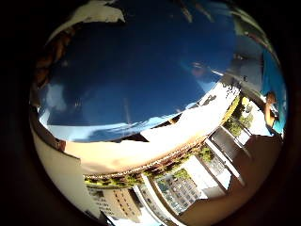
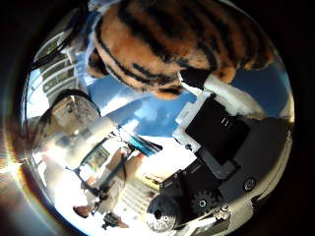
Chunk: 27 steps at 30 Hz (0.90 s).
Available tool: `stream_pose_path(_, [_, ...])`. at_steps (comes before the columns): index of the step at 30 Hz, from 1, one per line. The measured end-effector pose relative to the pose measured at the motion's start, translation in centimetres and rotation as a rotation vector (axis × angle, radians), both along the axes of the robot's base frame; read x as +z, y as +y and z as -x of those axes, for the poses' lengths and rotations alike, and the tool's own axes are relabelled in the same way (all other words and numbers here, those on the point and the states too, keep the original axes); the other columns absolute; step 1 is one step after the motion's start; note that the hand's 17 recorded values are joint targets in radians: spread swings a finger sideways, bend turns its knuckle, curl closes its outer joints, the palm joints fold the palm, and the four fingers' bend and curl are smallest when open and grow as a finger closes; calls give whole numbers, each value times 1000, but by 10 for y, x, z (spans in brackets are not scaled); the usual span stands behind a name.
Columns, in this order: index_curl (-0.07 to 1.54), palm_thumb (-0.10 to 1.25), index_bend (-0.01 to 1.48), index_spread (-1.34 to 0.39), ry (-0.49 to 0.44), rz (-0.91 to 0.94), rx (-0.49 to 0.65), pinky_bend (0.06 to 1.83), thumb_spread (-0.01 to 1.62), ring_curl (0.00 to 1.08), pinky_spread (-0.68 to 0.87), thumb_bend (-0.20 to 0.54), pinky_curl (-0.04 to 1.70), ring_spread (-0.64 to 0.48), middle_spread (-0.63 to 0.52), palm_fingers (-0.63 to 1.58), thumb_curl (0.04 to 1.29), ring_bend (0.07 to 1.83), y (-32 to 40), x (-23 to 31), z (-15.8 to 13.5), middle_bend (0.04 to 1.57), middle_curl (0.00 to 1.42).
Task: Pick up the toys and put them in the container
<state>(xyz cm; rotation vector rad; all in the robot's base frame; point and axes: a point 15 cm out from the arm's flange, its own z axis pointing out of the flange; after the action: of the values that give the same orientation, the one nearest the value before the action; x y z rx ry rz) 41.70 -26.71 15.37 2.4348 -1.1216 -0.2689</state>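
Note:
In the right thumb side palm view, an orange plush tiger toy (image 2: 182,39) with black stripes fills the part nearest the palm. My hand (image 2: 221,123) shows as white and black fingers curled against the toy, one black fingertip (image 2: 193,78) pressing its underside. A blue surface (image 2: 148,108) lies beyond the toy. In the right little finger side palm view the same kind of blue surface (image 1: 141,66) fills most of the picture, with my white fingers (image 1: 212,165) at the rim. I cannot tell whether the blue surface is the container.
A light blue edge (image 1: 122,151) borders the blue surface in the right little finger side palm view. A person in a teal shirt is at that view's far side. Room clutter and a stand (image 2: 98,177) show beyond in the right thumb side palm view.

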Motion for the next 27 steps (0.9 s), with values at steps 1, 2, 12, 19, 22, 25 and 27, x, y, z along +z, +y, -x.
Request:
stream_pose_path(1, [295,1040,428,-832,16,-2,-12,1314,1016,783,255,10,479,-69,-259,1071,583,1262,1,3,6,1055,883])
stream_pose_path(2, [307,1041,455,-863,36,-5,-23,1347,1026,795,246,6,503,-75,-263,1048,596,1278,2,7,13,1070,906])
stream_pose_path(12, [470,1053,647,-1064,107,-115,-138,1541,1077,864,178,-10,671,-118,-279,913,698,1393,36,92,63,1156,1055])
stream_pose_path(19, [632,1016,698,-1149,2,-185,-142,1611,1086,887,148,-16,745,-129,-279,833,749,1453,81,197,51,1211,1116])
stream_pose_path(22, [702,1005,701,-1173,-47,-279,-107,1629,1086,891,141,-15,767,-133,-278,806,766,1476,129,237,40,1231,1131])
stream_pose_path(25, [788,998,698,-1198,-97,-352,-92,1648,1087,895,133,-13,789,-137,-275,779,784,1497,181,262,34,1256,1143])
stream_pose_path(27, [846,995,691,-1212,-136,-377,-96,1661,1088,896,130,-12,803,-139,-273,764,796,1511,220,275,31,1271,1147])
